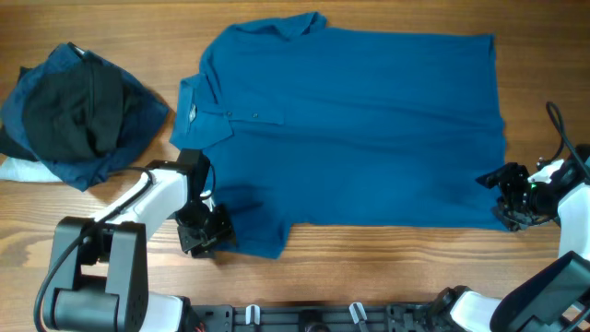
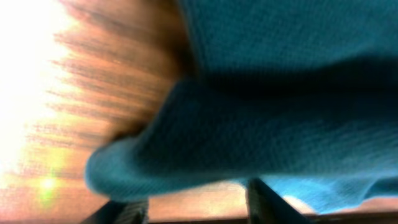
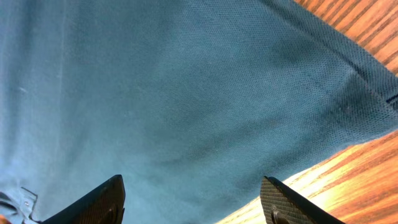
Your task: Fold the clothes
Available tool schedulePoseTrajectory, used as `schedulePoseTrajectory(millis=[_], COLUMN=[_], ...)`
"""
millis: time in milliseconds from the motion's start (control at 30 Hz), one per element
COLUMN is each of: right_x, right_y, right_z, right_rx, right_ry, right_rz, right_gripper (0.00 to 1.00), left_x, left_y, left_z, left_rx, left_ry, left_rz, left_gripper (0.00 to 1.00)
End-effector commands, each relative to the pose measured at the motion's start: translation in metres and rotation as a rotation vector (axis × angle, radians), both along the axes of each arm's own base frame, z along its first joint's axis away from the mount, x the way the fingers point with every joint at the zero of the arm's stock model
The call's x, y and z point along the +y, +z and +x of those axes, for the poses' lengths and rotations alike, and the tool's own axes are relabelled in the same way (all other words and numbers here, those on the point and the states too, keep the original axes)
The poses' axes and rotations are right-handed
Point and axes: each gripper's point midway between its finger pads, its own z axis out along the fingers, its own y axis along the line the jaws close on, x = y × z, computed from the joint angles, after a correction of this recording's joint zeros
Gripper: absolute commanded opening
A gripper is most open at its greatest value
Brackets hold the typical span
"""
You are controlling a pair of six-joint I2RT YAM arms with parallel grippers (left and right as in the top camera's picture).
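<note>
Shirt (image 1: 350, 120), blue polo, short-sleeved: lay spread flat and unfolded on wooden table (image 1: 387, 277), collar (image 1: 198, 106) toward left, hem toward right, buttoned front facing up.

Left gripper (image 1: 205, 229): sat low at near sleeve (image 1: 253, 226). Wrist view blurred; fingers (image 2: 134, 211) seen apart, with a rolled lip of sleeve cloth at their mouth. Not yet pinching cloth.

Right gripper (image 1: 507, 195): sat at near hem corner, fingers (image 3: 93, 202) spread wide over flat cloth, nothing between them.

Step in hand, as judged: taking hold of near edge at both ends, ahead of a first lengthwise fold. No fold made as yet.

Next move, as judged: called for a sure pinch on sleeve and on hem corner alike, then an even lift at both ends and a carry across toward far edge, kept level to stop the middle sagging or dragging.

Edges: near edge ran straight from armpit to hem corner; hem edge lay just beside right gripper.

Open room: bare wood along near side between the two arms, and past the hem on the right. Far side: only a thin strip of table showing. Left side tighter: heap of dark clothes (image 1: 78, 111) lay near the collar, seemingly not touching.
</note>
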Motion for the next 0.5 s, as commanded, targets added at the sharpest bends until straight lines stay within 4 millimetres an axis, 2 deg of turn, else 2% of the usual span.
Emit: schedulePoseTrajectory(millis=[0, 33, 67, 100, 167, 233, 400, 433, 467], right_x=[-0.003, -0.003, -0.003, -0.003, -0.003, -0.003, -0.003, -0.003, -0.003], right_y=[-0.002, -0.001, -0.001, -0.001, -0.001, -0.001, -0.001, -0.001, -0.001], right_z=[-0.001, -0.001, -0.001, -0.001, -0.001, -0.001, -0.001, -0.001, -0.001], right_rx=[0.003, 0.003, 0.002, 0.001, 0.000, 0.000, 0.000, 0.001, 0.003], right_ry=[0.018, 0.016, 0.016, 0.017, 0.016, 0.016, 0.017, 0.016, 0.016], right_rz=[-0.030, -0.029, -0.030, -0.032, -0.031, -0.031, -0.031, -0.030, -0.029], right_gripper=[0.70, 0.70, 0.70, 0.70, 0.70, 0.70, 0.70, 0.70, 0.70], left_x=[-0.005, -0.005, -0.006, -0.011, -0.018, -0.022, -0.038, -0.042, -0.046], left_y=[-0.003, -0.003, -0.002, -0.001, 0.002, 0.001, -0.004, -0.005, -0.006], left_z=[0.011, 0.011, 0.011, 0.011, 0.012, 0.013, 0.013, 0.013, 0.009], left_rx=[-0.042, -0.041, -0.041, -0.037, -0.035, -0.035, -0.043, -0.044, -0.030], left_ry=[0.039, 0.046, 0.048, 0.056, 0.065, 0.075, 0.059, 0.050, 0.050], left_rz=[-0.012, -0.010, -0.017, -0.046, -0.085, -0.081, -0.067, -0.064, -0.054], left_gripper=[0.38, 0.39, 0.52, 0.60, 0.66, 0.67, 0.52, 0.47, 0.37])
